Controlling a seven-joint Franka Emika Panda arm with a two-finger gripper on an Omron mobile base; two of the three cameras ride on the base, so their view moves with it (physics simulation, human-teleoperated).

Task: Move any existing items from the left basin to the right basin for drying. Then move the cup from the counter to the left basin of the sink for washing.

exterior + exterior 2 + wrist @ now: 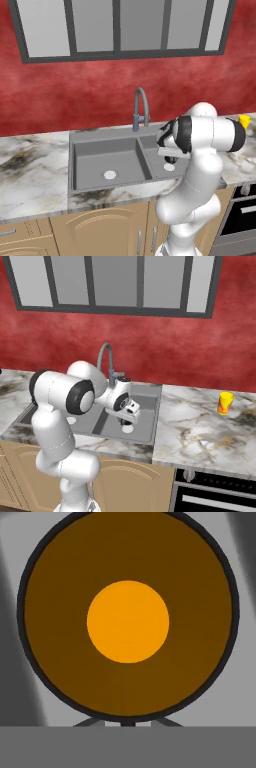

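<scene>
Your white arm reaches out over the dark grey double-bowl sink point(80, 145) set in the white-grey marble counter point(200, 431), its two-finger gripper point(128, 424) pointing down above the right basin point(146, 415). From the hand camera you look straight down into the small black cylindrical jar point(128, 619), its black rim ringing a brown interior with a bright orange disc at the centre. The jaws are drawn almost fully together, pinched on the jar's rim at the bottom of that view. The left basin point(107, 162) shows a white round drain. The small bright yellow cup point(225, 403) stands upright on the counter, well right of the sink. The tall curved grey faucet point(140, 107) rises behind the divider.
</scene>
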